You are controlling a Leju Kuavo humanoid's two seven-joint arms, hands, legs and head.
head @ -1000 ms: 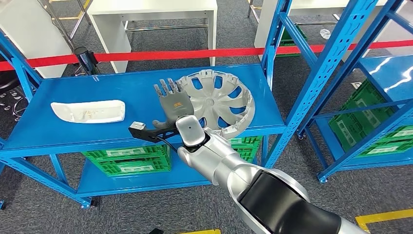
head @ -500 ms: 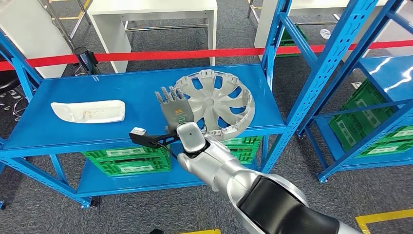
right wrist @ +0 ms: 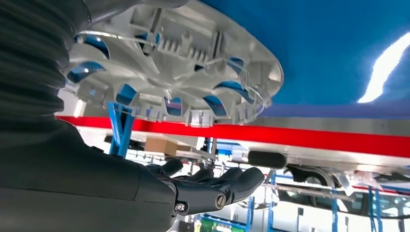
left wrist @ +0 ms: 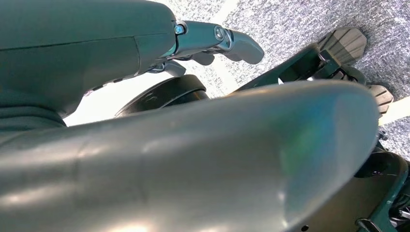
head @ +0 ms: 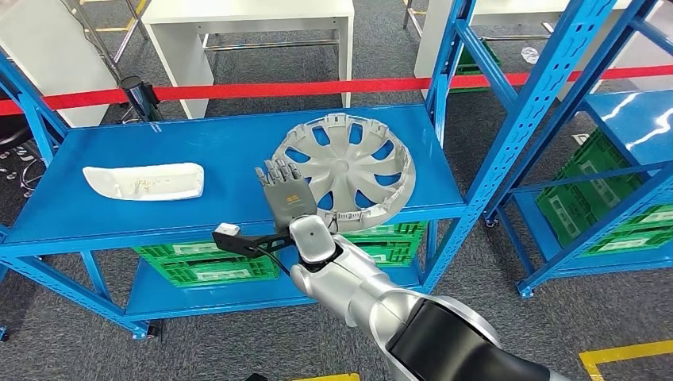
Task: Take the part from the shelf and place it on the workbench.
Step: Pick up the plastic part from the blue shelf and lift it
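Pulling right hand [head: 284,193] back toward near shelf [head: 119,222] edge, off wheel cover's left side; fingers extended, apart, holding nothing.

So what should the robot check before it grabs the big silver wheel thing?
1. Right robot hand empty and fingers apart: ok.
2. Robot hand beside the wheel cover: ok, it sits at the cover's near-left edge.
3. Fingers already wrapped around the rim: not ok; the right wrist view shows a gap between them and the cover.
4. Cover lying on the blue shelf with nothing on top: ok.
5. White part out of the way: ok, it lies far to the left.
6. Left robot hand holding nothing: ok.
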